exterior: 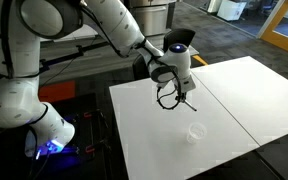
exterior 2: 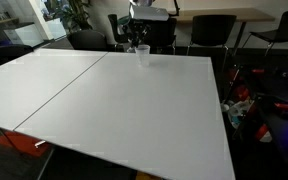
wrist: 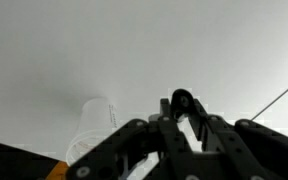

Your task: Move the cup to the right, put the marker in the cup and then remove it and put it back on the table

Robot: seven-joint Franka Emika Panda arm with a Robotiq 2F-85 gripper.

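Note:
My gripper (exterior: 175, 99) hangs over the white table (exterior: 144, 130), shut on the black marker (exterior: 185, 103), which pokes out slantwise below the fingers. In the wrist view the marker's dark rounded end (wrist: 181, 102) is pinched between the two fingers (wrist: 216, 130). The clear cup (exterior: 195, 132) stands upright on the table, a short way in front of the gripper and to its side, apart from it. The wrist view shows the cup (wrist: 92, 125) faintly, left of the fingers. At the table's far edge in an exterior view, the cup (exterior 2: 143, 54) stands just below the gripper (exterior 2: 135, 40).
A thin dark seam (exterior: 229, 105) splits the tabletop into two panels. The robot's base (exterior: 44, 135) is at the table's side. Office chairs (exterior 2: 212, 32) and a desk stand beyond the table, with cables and gear (exterior 2: 246, 108) on the floor beside it.

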